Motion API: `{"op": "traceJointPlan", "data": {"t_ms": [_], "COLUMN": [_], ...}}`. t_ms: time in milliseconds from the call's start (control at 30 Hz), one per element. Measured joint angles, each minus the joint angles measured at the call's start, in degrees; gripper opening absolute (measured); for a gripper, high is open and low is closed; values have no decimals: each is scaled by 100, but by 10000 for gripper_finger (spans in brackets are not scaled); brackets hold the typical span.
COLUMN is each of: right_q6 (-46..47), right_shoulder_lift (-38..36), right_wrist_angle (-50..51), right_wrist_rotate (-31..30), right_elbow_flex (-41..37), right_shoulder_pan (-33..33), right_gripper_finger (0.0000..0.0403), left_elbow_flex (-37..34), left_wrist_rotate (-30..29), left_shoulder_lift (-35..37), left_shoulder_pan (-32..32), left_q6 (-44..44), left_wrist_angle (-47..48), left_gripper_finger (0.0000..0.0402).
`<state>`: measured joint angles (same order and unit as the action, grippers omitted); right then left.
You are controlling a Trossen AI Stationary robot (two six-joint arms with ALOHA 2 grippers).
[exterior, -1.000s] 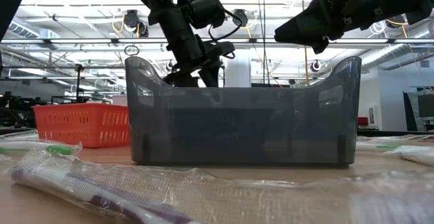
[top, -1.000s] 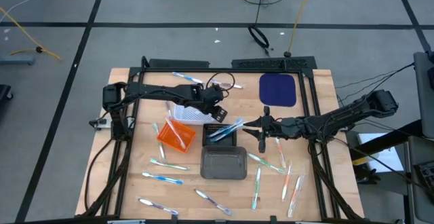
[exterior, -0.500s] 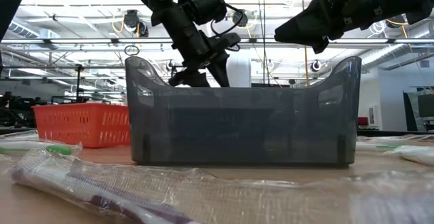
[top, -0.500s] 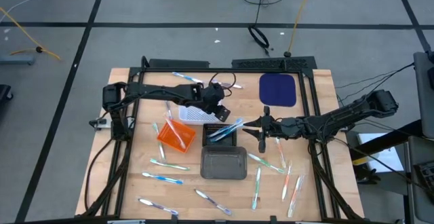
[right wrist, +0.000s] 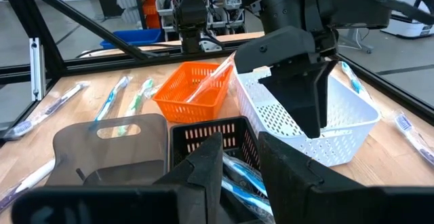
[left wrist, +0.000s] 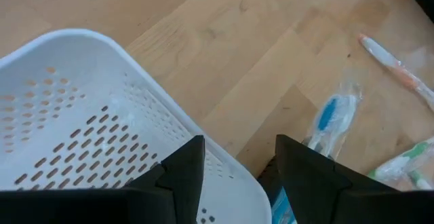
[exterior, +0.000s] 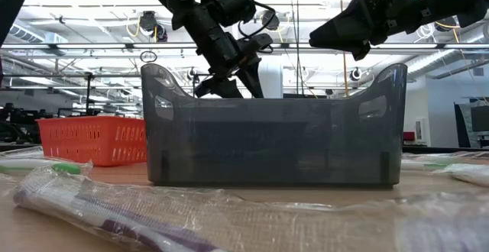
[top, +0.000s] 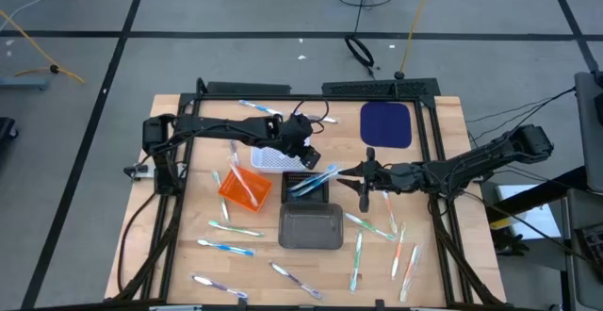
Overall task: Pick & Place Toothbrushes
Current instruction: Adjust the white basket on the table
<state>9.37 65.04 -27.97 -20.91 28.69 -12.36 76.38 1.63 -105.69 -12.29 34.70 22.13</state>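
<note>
- my left gripper (top: pixel 308 154) hangs over the white basket's (top: pixel 267 158) right rim, jaws spread, empty.
- my right gripper (top: pixel 353 175) sits by the black basket (top: pixel 311 187) of toothbrushes (top: pixel 315 178), jaws partly parted, empty.

Robotics lab; ceiling pipes (exterior: pixel 76 50), floor cables (top: pixel 363 47)

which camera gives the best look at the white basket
The right wrist view: the white basket shows whole, rim and perforated walls, behind the left hand. The left wrist view shows a large part, the high view a small patch, the low view none.
</note>
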Motion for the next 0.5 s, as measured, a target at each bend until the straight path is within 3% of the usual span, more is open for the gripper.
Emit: {"op": "traceJointPlan", "data": {"t_ms": [500], "right_q6": [-63], "right_shoulder_lift": [0], "right_wrist_angle": [67], "right_wrist_rotate": [0], "right_elbow_flex": [0], "right_shoulder_pan": [0], "right_gripper_finger": [86], "left_elbow_flex": [11], "left_wrist_rotate": [-126], "left_shoulder_lift": [287], "left_shoulder_pan": [0], "left_q6": [-32], "left_wrist_angle": [292], "left_gripper_finger": [181]}}
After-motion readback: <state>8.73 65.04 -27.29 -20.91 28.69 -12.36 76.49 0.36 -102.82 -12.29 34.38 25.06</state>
